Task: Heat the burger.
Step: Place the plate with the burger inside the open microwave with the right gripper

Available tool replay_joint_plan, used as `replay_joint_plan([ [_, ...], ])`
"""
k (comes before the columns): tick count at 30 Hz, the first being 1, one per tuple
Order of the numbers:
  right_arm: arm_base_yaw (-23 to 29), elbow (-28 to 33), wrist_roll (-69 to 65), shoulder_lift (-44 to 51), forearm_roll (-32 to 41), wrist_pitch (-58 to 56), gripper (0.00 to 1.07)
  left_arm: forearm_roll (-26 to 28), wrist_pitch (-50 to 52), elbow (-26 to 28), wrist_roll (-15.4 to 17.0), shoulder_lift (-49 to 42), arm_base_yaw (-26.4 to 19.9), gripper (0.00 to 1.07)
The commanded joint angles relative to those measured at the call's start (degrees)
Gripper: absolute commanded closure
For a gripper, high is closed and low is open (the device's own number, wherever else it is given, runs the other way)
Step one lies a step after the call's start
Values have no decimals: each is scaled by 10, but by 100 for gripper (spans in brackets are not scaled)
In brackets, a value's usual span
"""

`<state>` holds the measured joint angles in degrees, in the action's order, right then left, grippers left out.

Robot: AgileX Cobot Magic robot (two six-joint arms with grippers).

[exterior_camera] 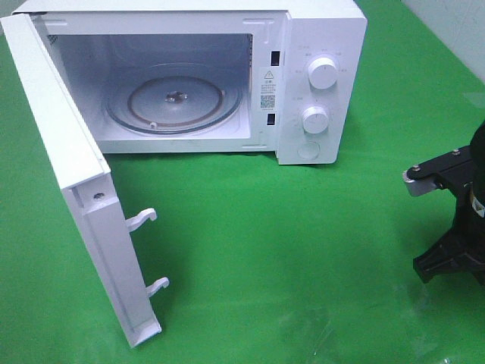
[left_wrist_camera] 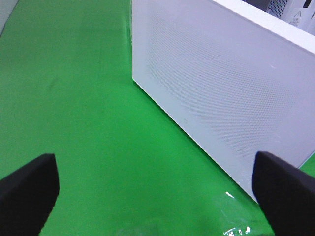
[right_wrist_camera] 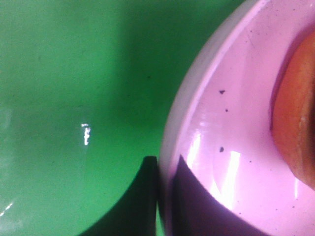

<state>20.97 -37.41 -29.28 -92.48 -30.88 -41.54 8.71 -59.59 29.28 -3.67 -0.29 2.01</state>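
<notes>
The right wrist view shows an orange-brown edge of the burger (right_wrist_camera: pixel 297 108) resting on a round pink plate (right_wrist_camera: pixel 221 123). My right gripper (right_wrist_camera: pixel 165 196) is shut on the plate's rim, with one dark finger outside the rim and one inside it. Most of the burger is out of frame. In the high view only the right arm (exterior_camera: pixel 455 220) shows, at the right edge; the plate and burger lie out of that frame. My left gripper (left_wrist_camera: pixel 157 196) stands wide open over the green cloth with nothing between its fingers, beside the microwave door (left_wrist_camera: pixel 221 88).
A white microwave (exterior_camera: pixel 318 45) stands at the back with its door (exterior_camera: pixel 68 152) swung fully open to the left. Its glass turntable (exterior_camera: pixel 174 98) is bare. Two knobs (exterior_camera: pixel 323 73) sit on its right panel. Green cloth (exterior_camera: pixel 288 250) covers the table.
</notes>
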Motion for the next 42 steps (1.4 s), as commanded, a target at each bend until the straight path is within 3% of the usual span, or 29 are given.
replay_joint_plan([
  [1,34,-1,-13,7,-37,-37,107,-1,5,-1,-2,-10,-1,6],
  [8,82,2,-15,24,-40,-53,107,-1,5,-1,-2,-10,-1,6],
  [25,205,84,-58,157,-57,-69,107,-1,5,-1,-2,-10,-1,6],
  [42,323,97,-83,203,-89,-81,107,-1,5,-1,-2,-10,-1,6],
])
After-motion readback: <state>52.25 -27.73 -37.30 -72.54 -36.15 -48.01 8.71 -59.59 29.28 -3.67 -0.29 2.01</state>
